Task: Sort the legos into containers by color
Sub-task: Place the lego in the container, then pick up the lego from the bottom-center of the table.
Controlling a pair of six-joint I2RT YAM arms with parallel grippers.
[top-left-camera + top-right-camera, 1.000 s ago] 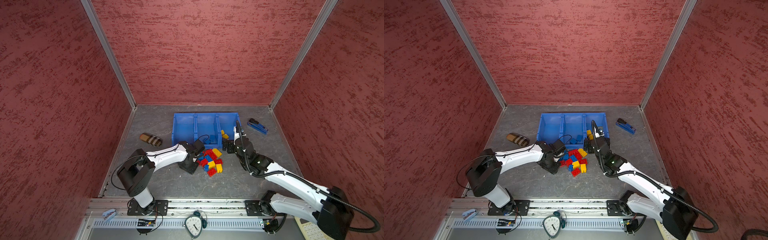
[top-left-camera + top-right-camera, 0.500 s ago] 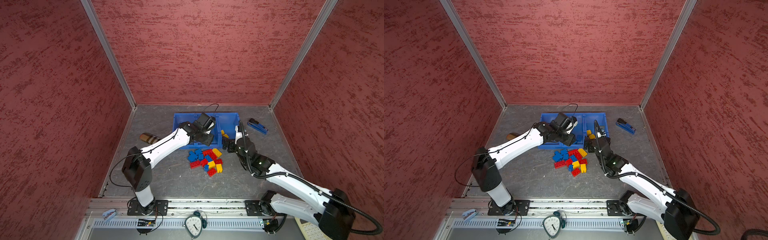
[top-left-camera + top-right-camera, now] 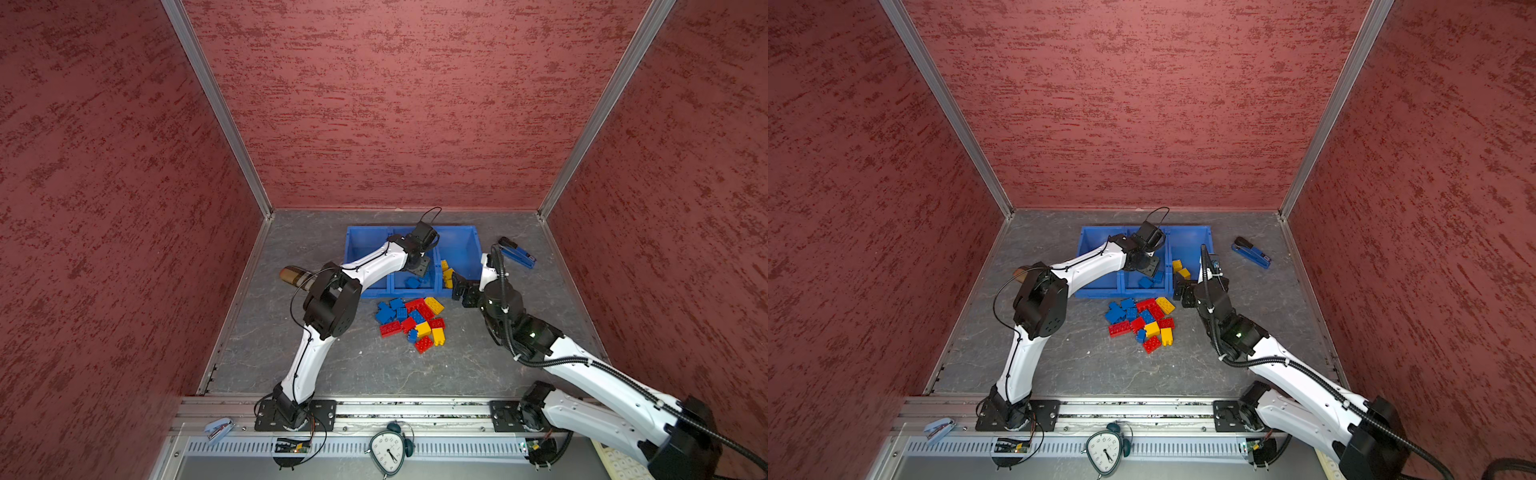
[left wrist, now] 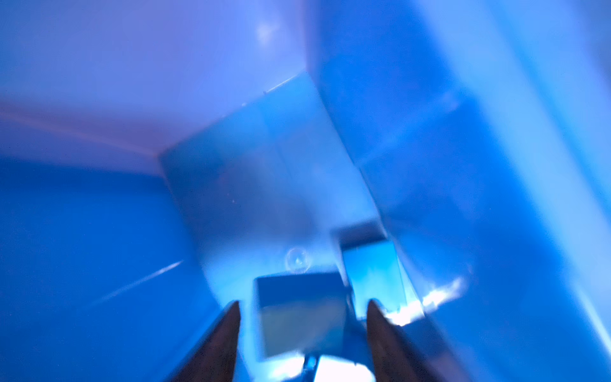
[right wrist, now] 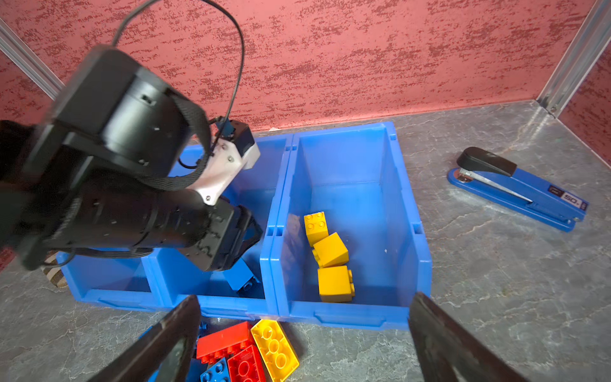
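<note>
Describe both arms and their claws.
Both alike: white shells on the left arm and right arm, black joints. A thin black cable loops along the left; a ribbed black hose runs along the right, near a green light. Left claw and right claw have dark tapered fingers.

The legos are lying heaped just before the containers, some sitting inside them; the stapler is lying right of the containers.

Left wrist view, all blue smear: the brick by the left end effector won't resolve. The left arm covers much of the middle bin; striped object half-hidden behind it.
</note>
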